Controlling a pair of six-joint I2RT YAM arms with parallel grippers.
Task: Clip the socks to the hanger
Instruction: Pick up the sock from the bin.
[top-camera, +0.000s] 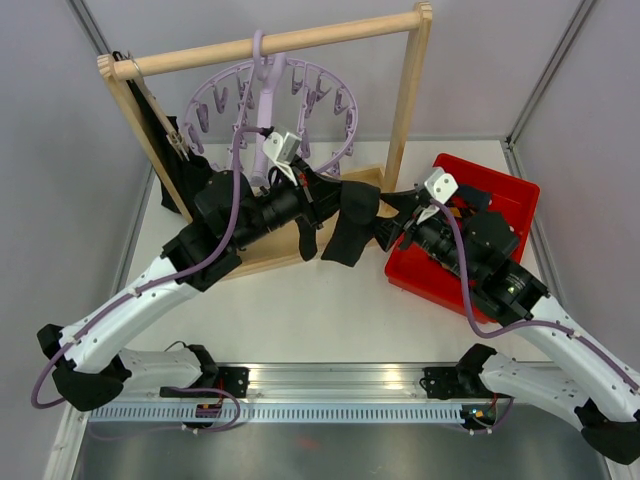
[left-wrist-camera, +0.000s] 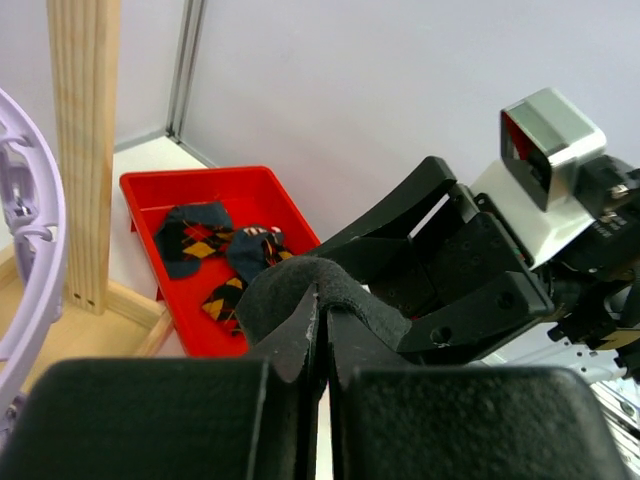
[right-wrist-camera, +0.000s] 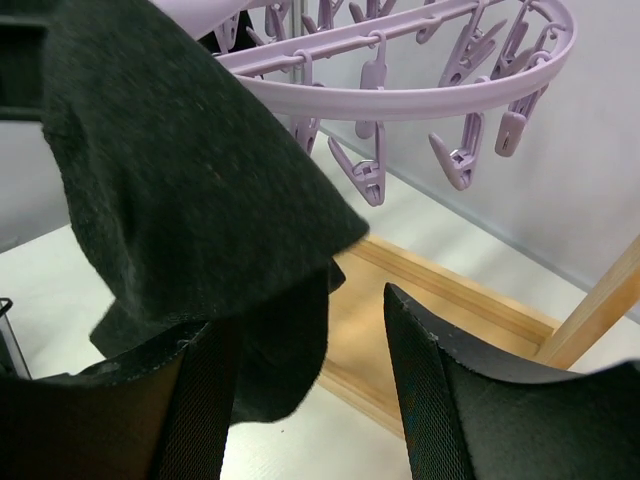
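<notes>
Sock-to-clip step in hand: my left claw (left-wrist-camera: 322, 322) is clamped on the black sock (top-camera: 345, 240), holding it just below the hanger (right-wrist-camera: 420, 98). My right claw (top-camera: 393, 226) gapes open beside it. Next, I reckon: pinch the free edge and raise it to a clip (right-wrist-camera: 368, 175).

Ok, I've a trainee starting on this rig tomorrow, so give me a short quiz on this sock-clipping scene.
1. Fill in: the lilac hanger hangs from the wooden ___.
2. True or false: the left gripper is shut on the black sock.
3. Where do the argyle socks lie? A: clipped to the hanger. B: in the red tray. C: in the left gripper.
Key: 1 rail; 2 true; 3 B.
</notes>
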